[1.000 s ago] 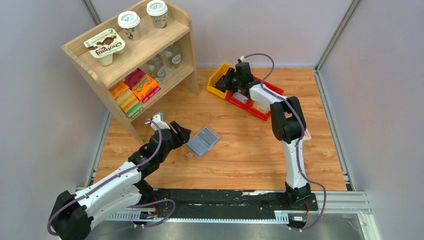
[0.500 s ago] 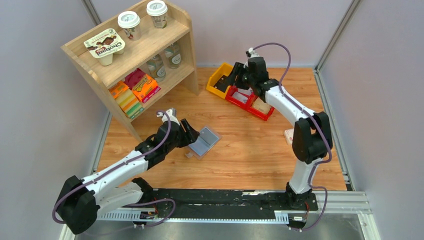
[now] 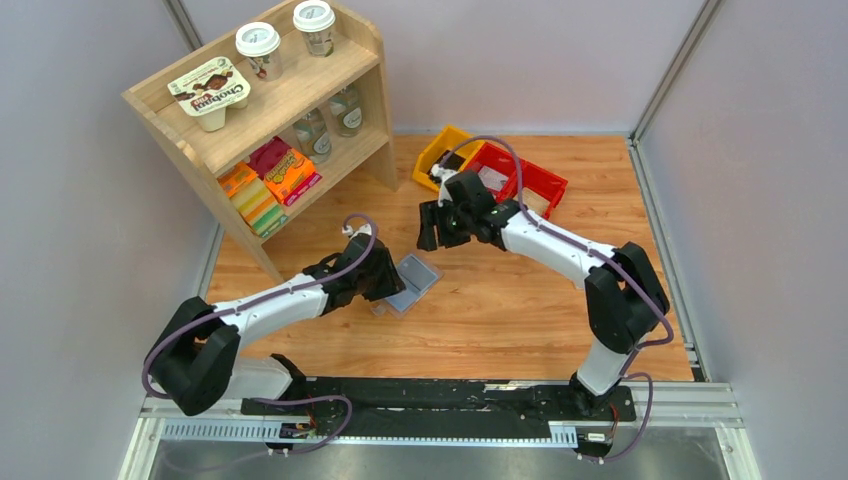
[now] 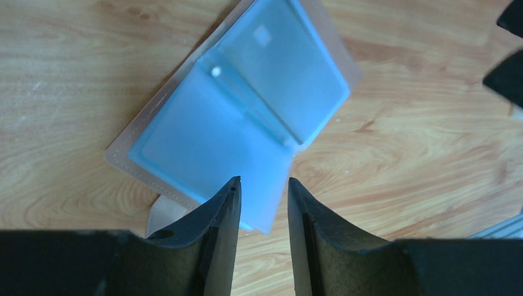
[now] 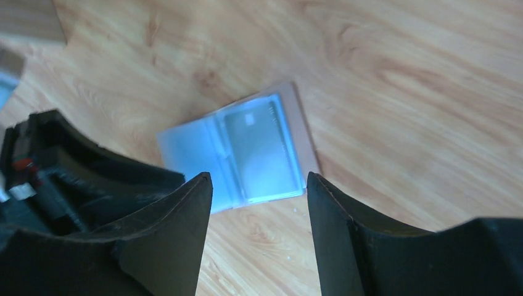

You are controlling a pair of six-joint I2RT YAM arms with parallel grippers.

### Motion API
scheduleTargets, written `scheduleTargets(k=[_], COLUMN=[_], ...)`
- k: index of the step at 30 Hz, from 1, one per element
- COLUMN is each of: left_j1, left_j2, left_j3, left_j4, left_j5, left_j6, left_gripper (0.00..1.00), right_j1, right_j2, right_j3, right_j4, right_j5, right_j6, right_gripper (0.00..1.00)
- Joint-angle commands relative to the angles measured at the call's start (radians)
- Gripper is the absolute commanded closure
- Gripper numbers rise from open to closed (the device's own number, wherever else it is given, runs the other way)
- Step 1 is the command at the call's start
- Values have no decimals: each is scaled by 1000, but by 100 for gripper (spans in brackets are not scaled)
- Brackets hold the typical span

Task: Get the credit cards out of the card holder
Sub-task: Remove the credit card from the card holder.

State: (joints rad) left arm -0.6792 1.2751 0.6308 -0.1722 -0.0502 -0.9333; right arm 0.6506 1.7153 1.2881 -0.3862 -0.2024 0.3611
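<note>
The card holder (image 3: 414, 279) lies open on the wooden table, a blue-grey translucent sleeve on a tan backing. It shows in the left wrist view (image 4: 247, 117) and the right wrist view (image 5: 247, 154). A greyish credit card (image 4: 290, 80) with a pale chip shows through one panel, also in the right wrist view (image 5: 262, 151). My left gripper (image 3: 385, 279) is at the holder's left edge, jaws a narrow gap apart, with the sleeve's corner between the fingertips (image 4: 263, 185). My right gripper (image 3: 432, 228) is open and empty above the holder's far side (image 5: 259, 179).
A yellow bin (image 3: 438, 152) and a red bin (image 3: 525, 180) sit at the back, holding a dark item, a pale one and a brownish one. A wooden shelf (image 3: 270, 110) with cups and boxes stands at the back left. Grey walls enclose the table.
My right arm swung from the bins down and left to above the holder. My left gripper moved right onto the holder's left edge.
</note>
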Motion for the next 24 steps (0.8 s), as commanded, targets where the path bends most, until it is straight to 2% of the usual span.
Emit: scheduleTargets(k=[1,10,24], left_j1=[4,4,4], left_j2=[27,7,33], left_j3=[4,-100,-108], left_j4=[-50,-43,-36], left_j5=[27,-60,-65], left_j6=[-16,-71,-73], left_gripper=[59,63,66], right_j1=[67,123,138], right_j2=[46,179,254], right_j3=[36,119,131], right_j4=[-40,-111,-106], right_j5=[15,54,60], right_j6=[-59,-80,-90], right_gripper=[39,38,37])
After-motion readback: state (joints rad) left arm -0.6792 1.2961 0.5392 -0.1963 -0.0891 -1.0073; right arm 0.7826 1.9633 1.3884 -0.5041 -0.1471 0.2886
